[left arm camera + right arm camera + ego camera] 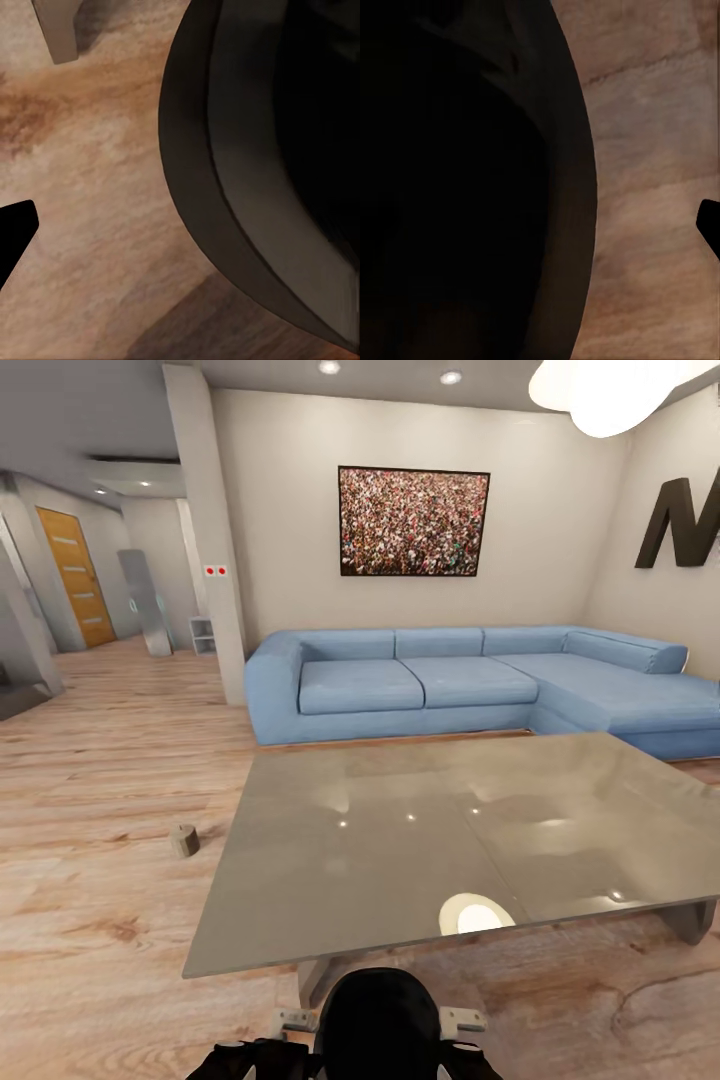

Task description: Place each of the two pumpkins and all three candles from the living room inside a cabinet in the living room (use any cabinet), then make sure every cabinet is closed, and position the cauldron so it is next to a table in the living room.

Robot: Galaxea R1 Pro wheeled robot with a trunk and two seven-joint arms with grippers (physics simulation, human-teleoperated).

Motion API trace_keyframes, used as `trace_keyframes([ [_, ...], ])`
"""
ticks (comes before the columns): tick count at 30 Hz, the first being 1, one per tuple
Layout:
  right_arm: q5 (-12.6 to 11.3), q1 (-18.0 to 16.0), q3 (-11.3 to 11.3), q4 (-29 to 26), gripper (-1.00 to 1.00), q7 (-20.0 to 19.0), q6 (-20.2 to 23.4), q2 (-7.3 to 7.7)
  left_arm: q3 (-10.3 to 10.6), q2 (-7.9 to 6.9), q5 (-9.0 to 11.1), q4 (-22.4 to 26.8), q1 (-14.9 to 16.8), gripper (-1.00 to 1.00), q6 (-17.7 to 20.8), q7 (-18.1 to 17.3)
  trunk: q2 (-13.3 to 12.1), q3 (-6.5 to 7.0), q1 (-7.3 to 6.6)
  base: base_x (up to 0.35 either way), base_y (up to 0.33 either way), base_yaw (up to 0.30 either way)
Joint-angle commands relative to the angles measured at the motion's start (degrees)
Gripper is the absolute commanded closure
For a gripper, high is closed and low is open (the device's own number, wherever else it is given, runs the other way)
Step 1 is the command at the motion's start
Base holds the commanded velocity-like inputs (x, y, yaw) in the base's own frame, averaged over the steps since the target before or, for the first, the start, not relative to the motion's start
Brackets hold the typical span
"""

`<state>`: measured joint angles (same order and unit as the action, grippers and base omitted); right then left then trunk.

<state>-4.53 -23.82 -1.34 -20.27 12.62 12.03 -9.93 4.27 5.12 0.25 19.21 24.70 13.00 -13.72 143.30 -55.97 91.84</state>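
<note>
The black cauldron (380, 1022) sits low between my two arms, just in front of the table (430, 840) with its glossy grey top. In the left wrist view its dark wall (247, 187) curves close beside my left gripper (176, 232). One black fingertip (16, 229) shows; the other is lost against the dark wall. My right gripper (540, 225) is equally close to the cauldron (472, 187), with one fingertip (711, 225) visible. A stubby beige-grey candle (184, 841) stands on the plank floor left of the table. The pumpkins and the cabinet are out of view.
A blue corner sofa (450, 685) runs behind the table and along the right wall. A grey slab table leg (56, 30) is near the left gripper. Open wood floor stretches left toward a hallway with an orange door (76, 575). A pillar (212, 540) stands left of the sofa.
</note>
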Motion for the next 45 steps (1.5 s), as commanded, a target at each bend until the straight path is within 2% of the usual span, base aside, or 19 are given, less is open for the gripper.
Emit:
trace_keyframes([
  [1, -0.5, 0.0, -0.2, -0.1, -1.0, 0.3, 0.3, 0.0, 0.2, -0.02, 0.0, 0.1, 0.0, -1.0, 0.3, -0.1, 0.0, -0.05, -0.01, 0.0, 0.0, 0.0],
  [45, -0.5, 0.0, -0.2, -0.1, -1.0, 0.3, 0.2, 0.0, 0.2, -0.02, 0.0, 0.2, 0.0, -1.0, 0.0, -0.4, 0.0, -0.05, -0.01, -0.031, 0.0, 0.0],
])
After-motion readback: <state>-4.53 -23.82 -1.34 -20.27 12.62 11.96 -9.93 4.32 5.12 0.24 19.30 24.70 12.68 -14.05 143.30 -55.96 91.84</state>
